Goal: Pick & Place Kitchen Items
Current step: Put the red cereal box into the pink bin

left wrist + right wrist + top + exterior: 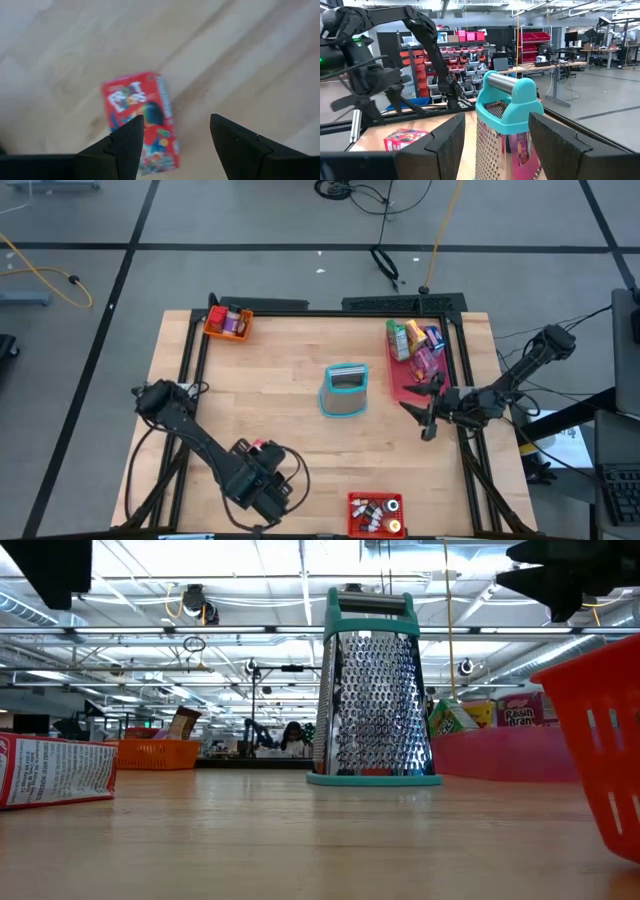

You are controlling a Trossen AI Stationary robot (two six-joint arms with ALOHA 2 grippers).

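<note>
Right now my left claw (172, 145) hangs open and empty just above the small red cereal box (141, 117), which lies flat on the wooden surface (290, 395) near its front edge, left of centre. It looks like light, thin cardboard, stiff along its edges but easy to dent on its broad faces, so I judge the safest hold is across its narrow width with a gentle squeeze. My right claw (495, 145) is also open and empty, waiting near the teal-handled grater (345, 390) beside the pink tray (400, 392).

Bin (376, 513) bottles — too small
</note>
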